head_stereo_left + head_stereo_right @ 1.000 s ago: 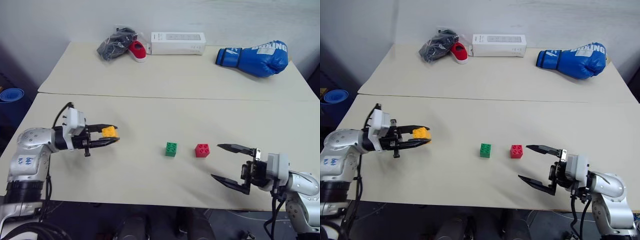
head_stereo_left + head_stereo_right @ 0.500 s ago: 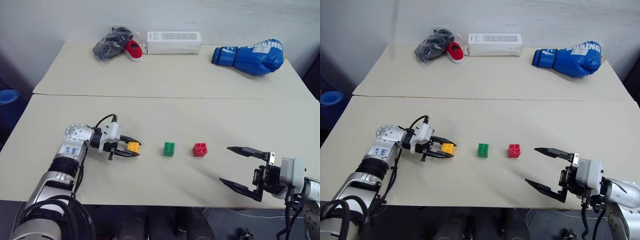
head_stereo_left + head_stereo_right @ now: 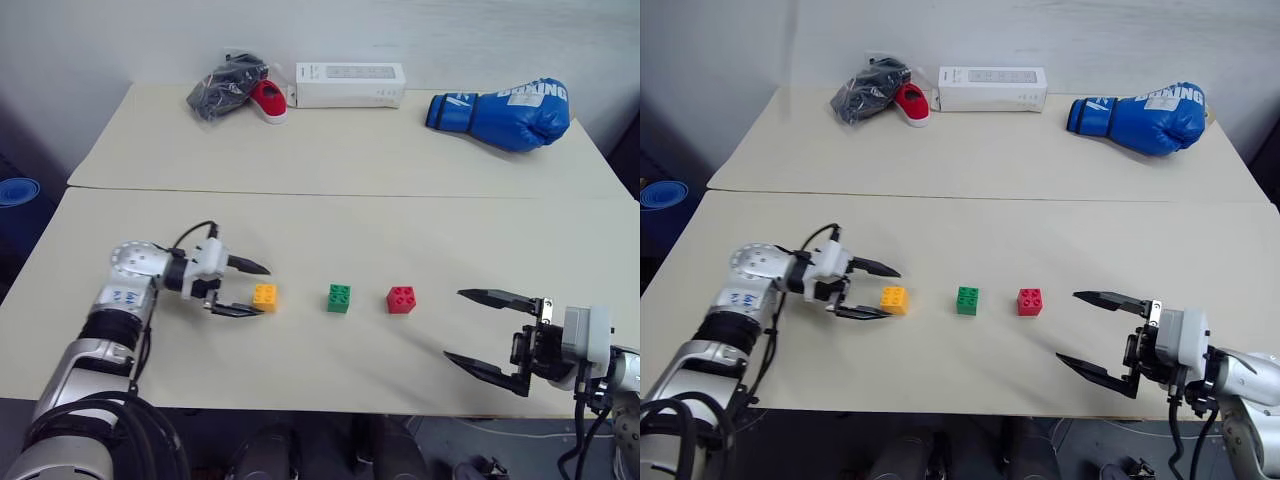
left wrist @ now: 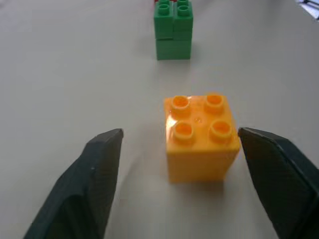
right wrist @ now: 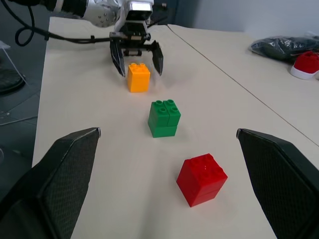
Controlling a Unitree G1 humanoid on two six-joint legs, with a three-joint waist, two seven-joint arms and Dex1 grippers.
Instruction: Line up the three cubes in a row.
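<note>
Head views: orange-yellow cube (image 3: 265, 296), green cube (image 3: 339, 298) and red cube (image 3: 401, 299) sit in a row on the near counter (image 3: 320, 230), small gaps between them. Left end effector (image 3: 250, 289) is spread open around the orange-yellow cube's left side, one finger behind it and one in front; cube released, standing on the counter, contact not clear from here. Right end effector (image 3: 478, 327) hangs at the counter's front right edge, opened wide, empty, well apart from the red cube. At the far counter: red shoe (image 3: 270, 99) beside a dark bag (image 3: 225, 85), contents hard to make out; white box (image 3: 350, 85); blue boxing glove (image 3: 503, 101).

Left wrist view: orange-yellow cube (image 4: 201, 137) between the two fingers (image 4: 94, 179); a clear gap on one side, the other finger just beside it. Green cube (image 4: 172, 34) beyond; red one nearly hidden behind it, cut off at the frame edge.

Right wrist view: own fingers (image 5: 65, 169) far apart, the red cube showing between them, ahead on the counter. Red cube (image 5: 201, 179) nearest, then green (image 5: 164, 118), then orange-yellow (image 5: 138, 77) with the left end effector straddling it.
</note>
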